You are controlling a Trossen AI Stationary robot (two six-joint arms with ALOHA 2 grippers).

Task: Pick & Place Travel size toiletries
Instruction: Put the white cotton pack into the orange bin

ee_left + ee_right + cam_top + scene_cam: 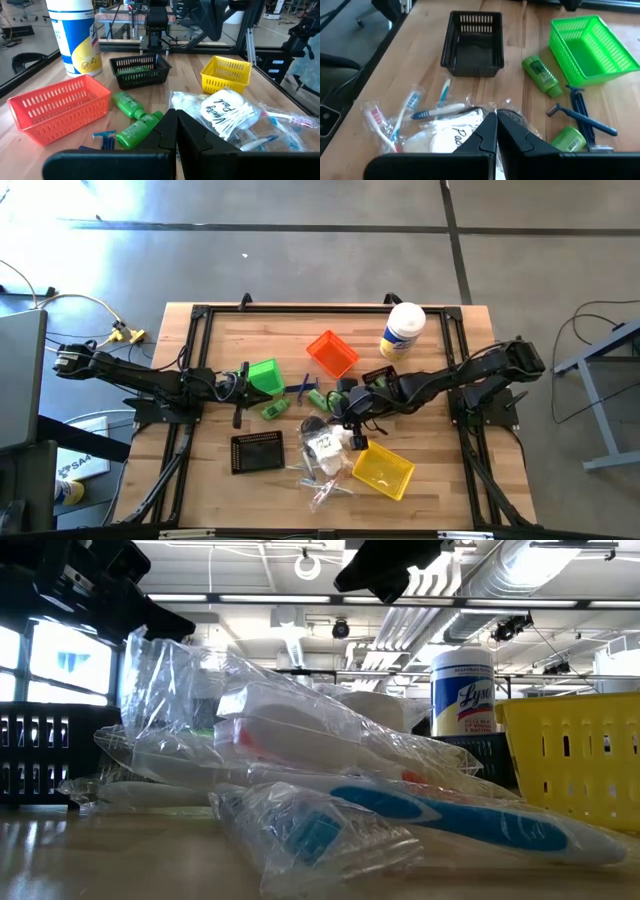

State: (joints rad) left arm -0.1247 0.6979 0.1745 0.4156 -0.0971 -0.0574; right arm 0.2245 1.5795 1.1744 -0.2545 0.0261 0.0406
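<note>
toiletries lie loose about mid-table, between five small bins. right gripper [338, 412] hangs over the heap near the table's middle, fingers pressed together, nothing between them. left gripper [240, 387] sits at the left side just beside the green bin [265, 375], fingers likewise pressed together and empty.

one green bottle [274, 410] lies flat just below the green bin, long axis running left-right with a slight tilt. a second green bottle [321, 399] lies nearer the right gripper; in the right wrist view [568, 139] it shows end-on. blue razors [582, 116] lie between the two bottles, handles crossing each other.

white packet [327, 445] of cotton items, marked in script, lies just beside the yellow bin [384, 471]. clear-wrapped toothbrushes [410, 119] lie next to the packet, fanned at differing angles, heads pointing towards the black bin [257, 451]. low view shows one wrapped brush [440, 812] lying flat, long axis across the picture.

orange bin [332, 353] and white canister [402, 330] stand at the far side.
</note>
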